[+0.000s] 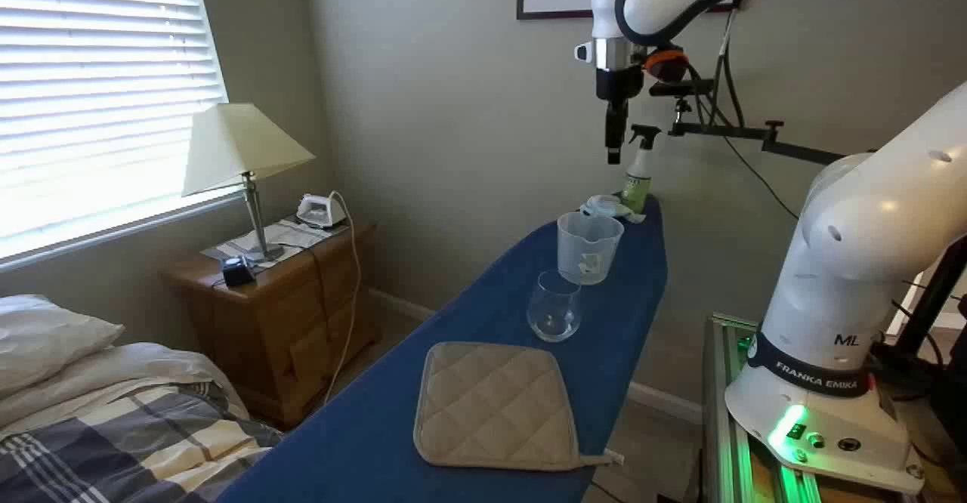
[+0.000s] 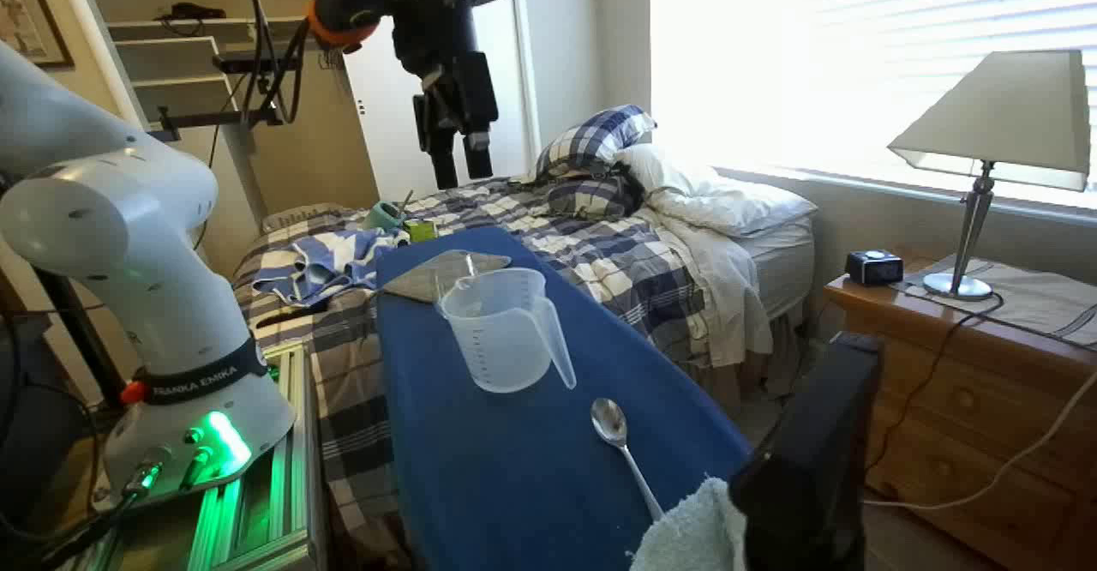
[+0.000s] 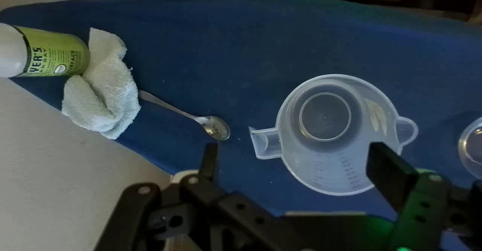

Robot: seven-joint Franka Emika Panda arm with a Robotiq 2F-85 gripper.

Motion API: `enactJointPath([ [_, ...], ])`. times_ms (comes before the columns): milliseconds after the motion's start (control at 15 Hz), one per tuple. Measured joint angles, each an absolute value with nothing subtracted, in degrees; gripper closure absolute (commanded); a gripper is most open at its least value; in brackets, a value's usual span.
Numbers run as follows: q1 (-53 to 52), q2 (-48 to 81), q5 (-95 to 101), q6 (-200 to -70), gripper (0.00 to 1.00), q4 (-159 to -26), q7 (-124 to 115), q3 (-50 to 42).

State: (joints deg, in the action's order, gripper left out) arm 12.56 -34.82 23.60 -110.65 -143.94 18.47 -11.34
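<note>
Measuring jug (image 2: 506, 335) below end effector (image 2: 463, 172), which I see spread wide, empty.
Off-centre descent could tip jug into stemless glass (image 1: 554, 313).

In an exterior view, the gripper (image 1: 614, 155) hangs well above a translucent jug (image 1: 589, 249) on a blue board (image 1: 483, 308); in front of the jug are a glass (image 1: 554, 310) and quilted pad (image 1: 495, 406), behind it a cloth (image 1: 603, 205) and spray bottle (image 1: 637, 189).

White glare from window (image 1: 98, 95) in both exterior views, dim wrist view, blurred tool (image 3: 295, 163)
</note>
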Motion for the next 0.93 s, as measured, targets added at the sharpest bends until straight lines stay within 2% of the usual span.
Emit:
enactJointPath([
  [600,12.57,-34.69,23.6,-110.92,0.0,-143.93,17.77,-11.44],
  [933,14.86,-28.13,23.3,-120.8,0.0,-143.79,6.74,-14.6],
])
